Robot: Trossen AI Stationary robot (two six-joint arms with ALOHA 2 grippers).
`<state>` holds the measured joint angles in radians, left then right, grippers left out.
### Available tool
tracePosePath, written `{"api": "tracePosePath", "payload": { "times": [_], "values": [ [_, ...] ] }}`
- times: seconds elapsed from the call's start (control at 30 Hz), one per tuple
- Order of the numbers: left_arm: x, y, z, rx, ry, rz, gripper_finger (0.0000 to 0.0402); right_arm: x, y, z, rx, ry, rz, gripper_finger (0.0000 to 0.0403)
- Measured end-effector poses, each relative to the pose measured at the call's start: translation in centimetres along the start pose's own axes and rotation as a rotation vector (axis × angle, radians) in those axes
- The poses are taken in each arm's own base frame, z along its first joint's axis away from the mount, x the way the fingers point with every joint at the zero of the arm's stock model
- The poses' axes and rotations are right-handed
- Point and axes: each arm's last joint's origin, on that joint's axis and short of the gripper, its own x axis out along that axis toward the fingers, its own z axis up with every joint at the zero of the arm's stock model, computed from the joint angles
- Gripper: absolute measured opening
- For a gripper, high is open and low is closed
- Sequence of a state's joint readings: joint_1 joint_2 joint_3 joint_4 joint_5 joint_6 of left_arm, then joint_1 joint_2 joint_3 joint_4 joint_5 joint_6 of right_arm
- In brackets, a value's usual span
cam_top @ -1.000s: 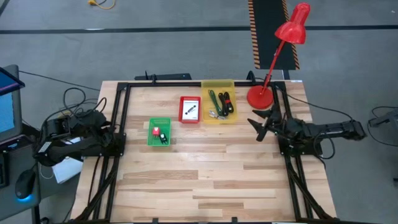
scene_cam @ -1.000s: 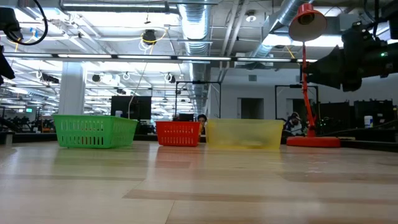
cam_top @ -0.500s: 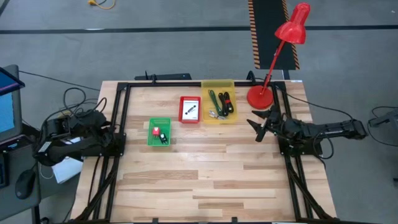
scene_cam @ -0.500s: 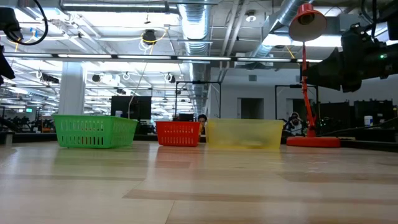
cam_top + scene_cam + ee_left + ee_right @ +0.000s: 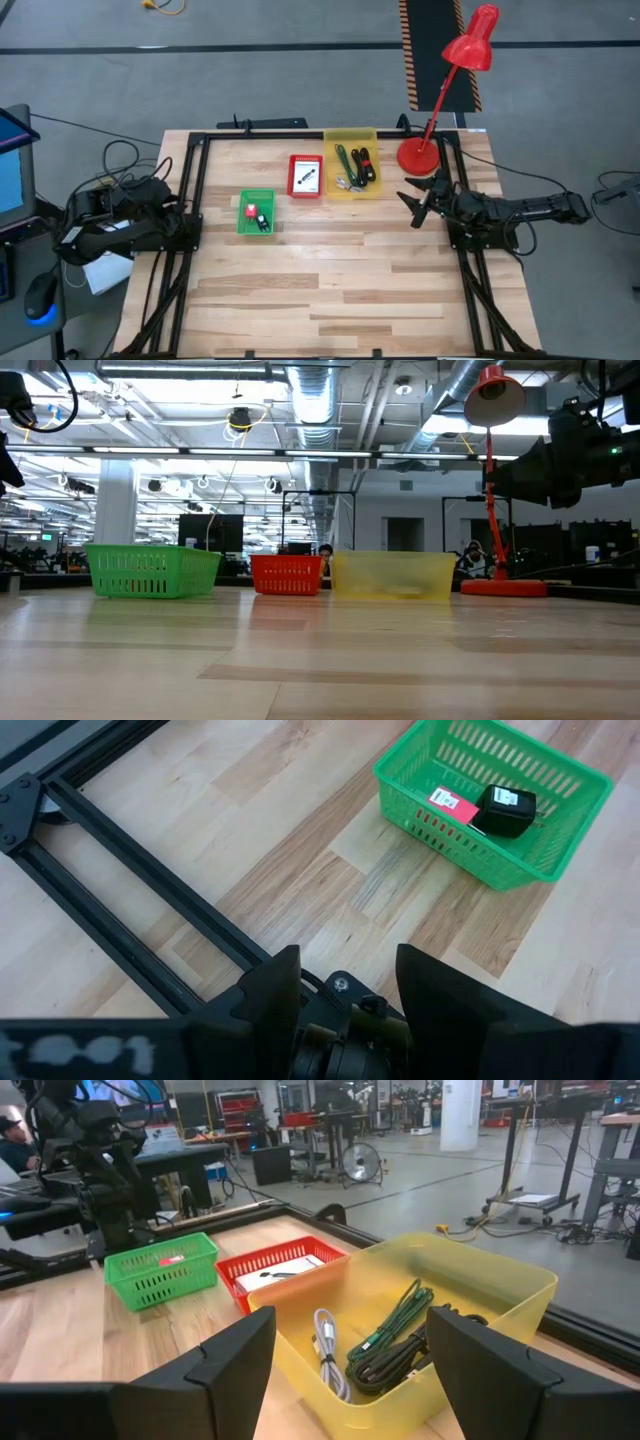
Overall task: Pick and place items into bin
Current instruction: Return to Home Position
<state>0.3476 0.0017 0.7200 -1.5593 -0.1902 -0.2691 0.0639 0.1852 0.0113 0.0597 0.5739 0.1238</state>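
Note:
Three bins stand on the wooden table. The green bin holds a red block and a small black piece. The red bin holds a white printed card. The yellow bin holds a green cable, a black cable bundle and a grey-white cable. My left gripper is open at the table's left edge, tipped down toward the green bin, and touches nothing. My right gripper is open and level at the right edge, pointing at the yellow bin, with nothing between its fingers.
A red desk lamp stands with its base at the far right, close behind my right gripper. A black frame runs along the table's sides. The near half of the table is bare wood.

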Motion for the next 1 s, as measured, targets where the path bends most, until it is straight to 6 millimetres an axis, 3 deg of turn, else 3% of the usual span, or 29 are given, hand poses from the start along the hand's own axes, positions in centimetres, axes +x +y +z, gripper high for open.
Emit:
{"api": "tracePosePath", "payload": {
  "times": [0.27, 0.53, 0.6, 0.7, 0.83, 1.0],
  "values": [
    [0.0, 0.0, 0.0, -0.032, 0.003, 0.008, 0.0155, 0.0, 0.0, 0.0, 0.0, 0.0, 0.0, 0.0255],
    [-2.0, 0.6, 0.3, -0.474, -0.123, 0.081, 0.0158, 0.0, 0.0, 0.0, 0.0, 0.0, 0.0, 0.0255],
    [-2.9, 0.7, 0.9, -0.527, -0.197, 0.039, 0.0158, 0.0, 0.0, 0.0, 0.0, 0.0, 0.001, 0.0255],
    [-4.3, 0.5, 3.1, -0.58, -0.45, -0.05, 0.0158, 0.0, 0.0, 0.0, 0.0, 0.0, 0.0, 0.0255],
    [-5.2, -0.7, 6.4, -0.421, -0.748, -0.3, 0.0158, 0.0, 0.0, 0.0, 0.0, 0.0, 0.001, 0.0255],
    [-3.9, -3.0, 8.9, 0.055, -1.066, -0.676, 0.0158, 0.0, 0.0, 0.0, 0.0, 0.0, 0.0, 0.0255]
  ]
}}
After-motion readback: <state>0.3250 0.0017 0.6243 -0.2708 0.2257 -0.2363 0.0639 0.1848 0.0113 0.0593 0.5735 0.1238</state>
